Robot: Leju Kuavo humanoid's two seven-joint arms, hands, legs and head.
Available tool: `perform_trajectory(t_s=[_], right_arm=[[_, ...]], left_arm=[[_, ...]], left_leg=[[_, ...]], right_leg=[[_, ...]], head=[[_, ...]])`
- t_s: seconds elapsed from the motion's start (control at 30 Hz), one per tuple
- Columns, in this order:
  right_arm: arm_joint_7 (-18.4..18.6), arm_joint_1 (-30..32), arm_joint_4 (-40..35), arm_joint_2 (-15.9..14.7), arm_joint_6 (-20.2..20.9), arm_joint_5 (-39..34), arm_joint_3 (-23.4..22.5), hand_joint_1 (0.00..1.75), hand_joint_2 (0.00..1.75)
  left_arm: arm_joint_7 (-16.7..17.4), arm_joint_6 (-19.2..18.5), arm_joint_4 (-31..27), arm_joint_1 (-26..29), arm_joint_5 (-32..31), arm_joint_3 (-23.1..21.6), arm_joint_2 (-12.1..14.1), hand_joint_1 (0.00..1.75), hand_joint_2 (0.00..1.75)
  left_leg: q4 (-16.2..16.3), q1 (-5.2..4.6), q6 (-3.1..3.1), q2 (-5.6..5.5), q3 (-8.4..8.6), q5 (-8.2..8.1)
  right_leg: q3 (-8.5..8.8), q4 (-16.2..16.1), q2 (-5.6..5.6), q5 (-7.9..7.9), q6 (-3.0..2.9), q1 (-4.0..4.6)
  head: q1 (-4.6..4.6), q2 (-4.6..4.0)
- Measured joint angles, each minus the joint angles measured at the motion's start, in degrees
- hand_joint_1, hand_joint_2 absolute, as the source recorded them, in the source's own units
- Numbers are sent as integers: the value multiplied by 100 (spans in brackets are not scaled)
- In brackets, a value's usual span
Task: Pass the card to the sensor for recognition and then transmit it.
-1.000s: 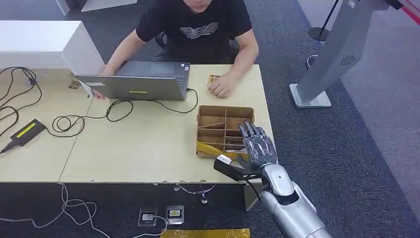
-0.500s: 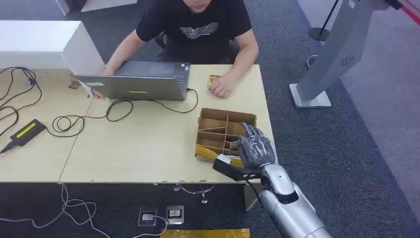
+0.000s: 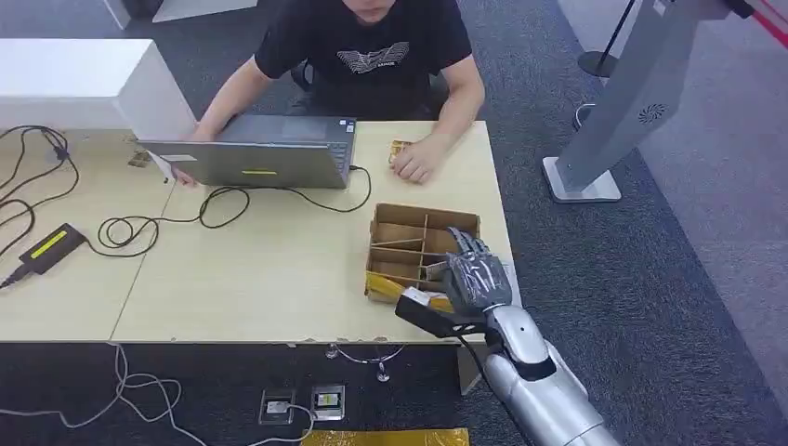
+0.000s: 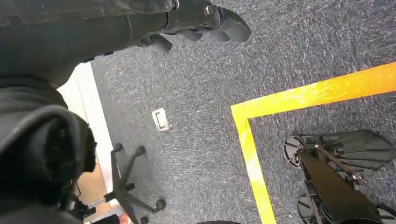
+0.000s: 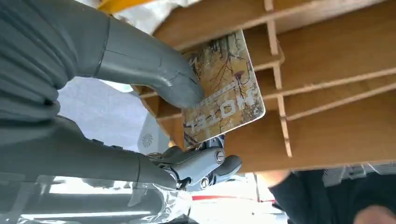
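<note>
— Pinching the card (image 5: 223, 95) between thumb and fingers, our right hand (image 3: 476, 279) hung just above the divided cardboard box (image 3: 400, 216). Why hold it by one end?

— We judged that left most of the printed face free for the sensor to read. The card sat clear of the slots, tilted over the dividers.

— And our left hand (image 4: 205, 18)?

— We saw it hanging over the carpet, fingers loosely curled, holding nothing we could see.

— What lay around us?

— A person (image 3: 372, 46) sat across the table (image 3: 260, 288) behind a laptop (image 3: 251, 158), one of their hands (image 3: 415, 163) resting near the box. Cables (image 3: 186, 218) trailed over the left part of the table. We could not pick out the sensor, so we could not say what stood between it and the card.
</note>
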Motion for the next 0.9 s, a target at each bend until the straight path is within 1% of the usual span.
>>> perform_trajectory(t_s=[0.1, 0.17, 0.33, 0.4, 0.53, 0.7, 0.77, 0.83, 0.9], right_arm=[[7, -96, -94, -4, -179, 150, 0, 175, 175], [20, -213, -344, -15, -275, 319, -13, 175, 175], [39, -528, -991, -46, -221, 533, -136, 175, 175], [22, -663, -1333, -83, -240, 540, -214, 175, 175], [-144, -825, -1650, -92, -354, 350, -391, 175, 175], [-402, -880, -1657, -98, -772, 232, -529, 175, 175], [-439, -912, -1606, -94, -848, 205, -562, 175, 175], [-492, -1005, -1363, -36, -964, 142, -605, 175, 175], [-560, -1135, -965, 41, -1119, 63, -640, 175, 175]], left_arm=[[0, 20, 2, 1, 0, -2, -9, 0, 0], [0, 37, 0, 0, 0, -4, -15, 0, 0], [-9, 74, 2, 1, -13, -42, -35, 0, 0], [-52, 74, 2, 2, -42, -85, -42, 0, 0], [-125, -11, 2, 1, -87, -144, -42, 0, 0], [-149, -26, 2, 0, -116, -218, -54, 0, 0], [-151, -28, 2, -1, -118, -267, -59, 0, 0], [-151, -31, 2, -3, -118, -289, -70, 0, 0], [-151, -31, 2, -14, -118, -321, -79, 0, 0]], left_leg=[[0, 0, 0, 0, 0, 0], [1, 0, 0, 1, 1, 1], [2, 0, 0, 2, 3, 1], [2, 0, 0, 2, 3, 1], [2, 0, 0, 3, 3, 1], [2, 0, 0, 2, 1, 1], [1, 0, 0, 3, 0, 1], [1, 0, 0, 3, 0, 1], [1, 0, 0, 3, 0, 1]], right_leg=[[0, 0, 0, 1, 1, 0], [-1, 1, 4, 2, 2, 0], [-1, 1, 13, 2, 2, 0], [0, 1, 13, 2, 2, 0], [-1, 1, 18, 2, 2, 0], [0, 1, 17, 2, 2, 0], [-1, 1, 17, 2, 2, 0], [-1, 1, 17, 2, 2, 0], [0, 1, 16, 2, 2, 0]], head=[[0, 0], [0, 0], [0, 0], [2, 0], [2, 0], [0, 0], [0, 0], [0, 0], [0, 0]])
